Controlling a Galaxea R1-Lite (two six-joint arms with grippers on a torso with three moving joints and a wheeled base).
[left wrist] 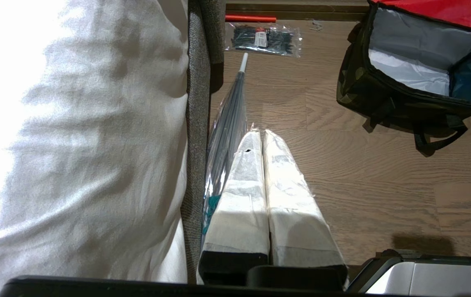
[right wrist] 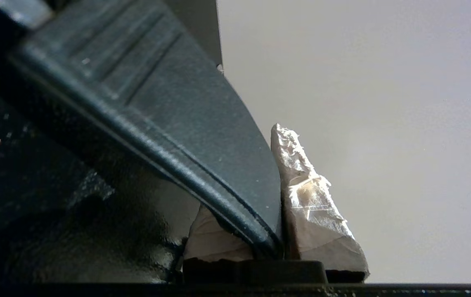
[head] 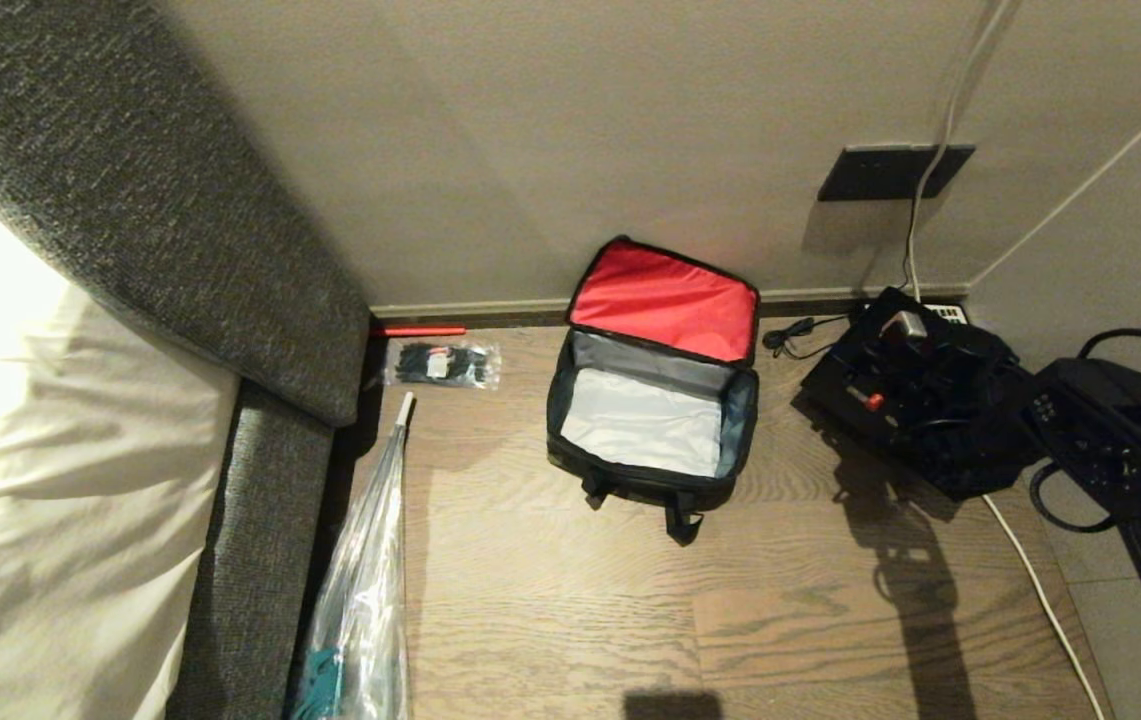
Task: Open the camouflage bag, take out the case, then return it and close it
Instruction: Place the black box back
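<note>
One open bag (head: 652, 400), one case (head: 915, 390), one packet of cable ties (head: 442, 364), one red stick (head: 418, 330), one umbrella (head: 360, 590), one wall plate (head: 892, 171), two cords (head: 1040, 590).

No text, brand or number can be read; the small label on the packet of cable ties (head: 442, 364) is illegible.

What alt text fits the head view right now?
The camouflage bag sits open and empty on the wood floor, red-lined lid against the wall. The black case is out to its right, at the right arm. A bed fills the left.
</note>
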